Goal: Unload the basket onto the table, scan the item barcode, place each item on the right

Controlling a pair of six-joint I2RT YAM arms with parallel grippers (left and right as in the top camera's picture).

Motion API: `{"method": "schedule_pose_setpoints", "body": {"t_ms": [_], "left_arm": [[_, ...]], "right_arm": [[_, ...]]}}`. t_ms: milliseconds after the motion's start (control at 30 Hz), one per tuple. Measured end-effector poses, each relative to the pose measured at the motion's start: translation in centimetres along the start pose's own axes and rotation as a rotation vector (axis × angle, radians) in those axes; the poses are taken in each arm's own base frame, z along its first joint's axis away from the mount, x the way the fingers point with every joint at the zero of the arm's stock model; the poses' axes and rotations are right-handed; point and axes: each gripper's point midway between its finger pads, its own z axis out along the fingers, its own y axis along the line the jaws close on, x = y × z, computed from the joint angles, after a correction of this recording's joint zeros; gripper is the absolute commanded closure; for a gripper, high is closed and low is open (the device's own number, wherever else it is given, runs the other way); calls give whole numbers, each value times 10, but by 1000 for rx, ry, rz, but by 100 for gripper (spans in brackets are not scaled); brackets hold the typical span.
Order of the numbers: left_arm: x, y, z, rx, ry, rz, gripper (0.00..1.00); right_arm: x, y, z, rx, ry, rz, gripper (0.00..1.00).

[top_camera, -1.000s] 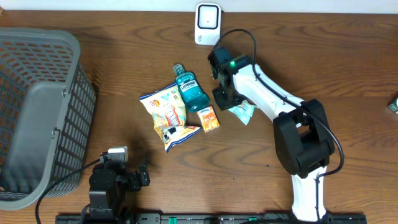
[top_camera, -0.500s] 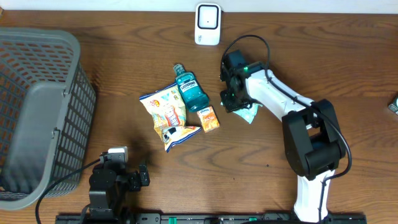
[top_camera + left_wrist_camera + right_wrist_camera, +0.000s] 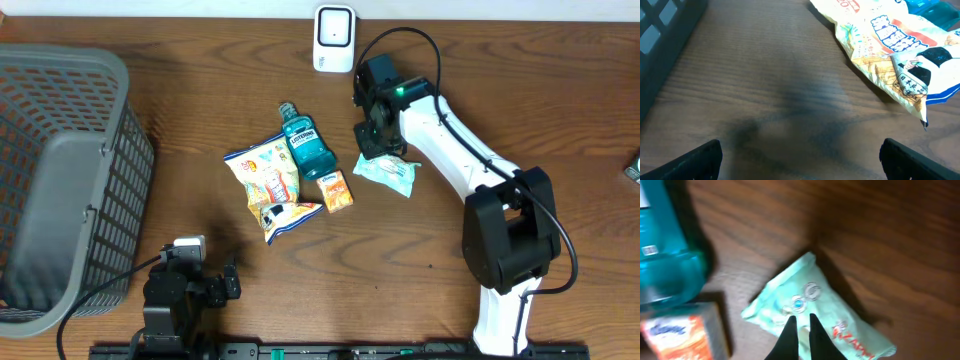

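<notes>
Wood-grain brown table point(image 3: 560, 80), carrying the following. Mint-green packet point(image 3: 390, 172): lies flat on the wood just right of a small orange box point(image 3: 337, 190), well apart from the white scanner point(image 3: 332, 38) that stands at the far edge. Right gripper point(image 3: 801, 319): fingers drawn almost together, tips over the left end of the packet; whether they pinch the wrapper cannot be told. Teal mouthwash bottle point(image 3: 305, 147): on its side, left of the packet, its base next to the orange box, its flank against a yellow-and-white snack bag point(image 3: 265, 180). Grey mesh basket point(image 3: 130, 170): at the left edge, well apart from the goods. Left gripper point(image 3: 800, 150): jaws spread wide, holding nothing, low over bare wood near the snack bag's corner.
</notes>
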Motion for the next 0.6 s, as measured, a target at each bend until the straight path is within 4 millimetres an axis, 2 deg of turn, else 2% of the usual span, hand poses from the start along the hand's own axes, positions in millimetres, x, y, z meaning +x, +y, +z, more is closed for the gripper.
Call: {"method": "schedule_pose_setpoints", "body": {"t_ms": [133, 267, 367, 467, 600], "left_arm": [[0, 0, 0, 0, 0, 0, 2], [0, 0, 0, 0, 0, 0, 2], [0, 0, 0, 0, 0, 0, 2], [0, 0, 0, 0, 0, 0, 2], [0, 0, 0, 0, 0, 0, 2]], "right_arm": [[0, -4, 14, 25, 5, 1, 98], [17, -4, 41, 34, 91, 1, 99], [21, -1, 42, 13, 111, 4, 98], [19, -1, 42, 7, 106, 10, 90], [16, 1, 36, 1, 123, 10, 74]]}}
